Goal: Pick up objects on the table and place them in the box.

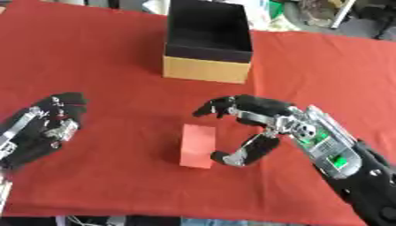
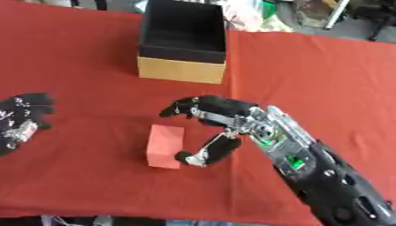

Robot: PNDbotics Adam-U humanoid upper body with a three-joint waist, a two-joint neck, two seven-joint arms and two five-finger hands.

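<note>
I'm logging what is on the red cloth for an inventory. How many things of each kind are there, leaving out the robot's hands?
Red block: 1
Open box, black inside with tan sides: 1
Total: 2

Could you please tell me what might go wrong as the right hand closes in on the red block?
1. The right hand is open beside the red block, thumb near its lower corner; closing off-centre could push or twist the block away instead of gripping it.
2. The block nearly matches the red cloth, so its edges may be misjudged.
3. The box stands just beyond with tall walls; a low carry might bump its front.
</note>
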